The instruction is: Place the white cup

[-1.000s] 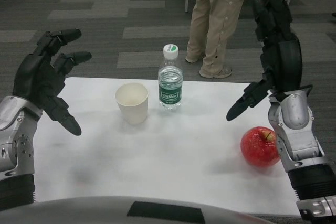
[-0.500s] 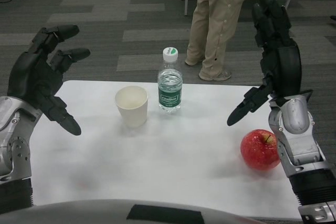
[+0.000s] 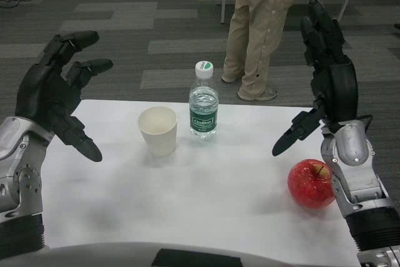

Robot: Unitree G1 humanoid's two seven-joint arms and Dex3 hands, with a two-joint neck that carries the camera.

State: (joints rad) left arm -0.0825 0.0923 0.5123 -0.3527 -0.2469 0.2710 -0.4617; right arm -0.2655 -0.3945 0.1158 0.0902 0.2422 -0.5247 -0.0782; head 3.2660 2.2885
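Now: one white cup (image 3: 158,130) | one water bottle (image 3: 204,101) at its 3 o'clock, label unreadable | one apple (image 3: 311,183) | left hand (image 3: 53,95), right hand (image 3: 325,79): fingers wide, holding nothing.

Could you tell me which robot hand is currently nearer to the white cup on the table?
Left. The left robot hand hangs open just left of the white cup, not touching it. The right robot hand is raised across the table, beyond the water bottle, above the apple.
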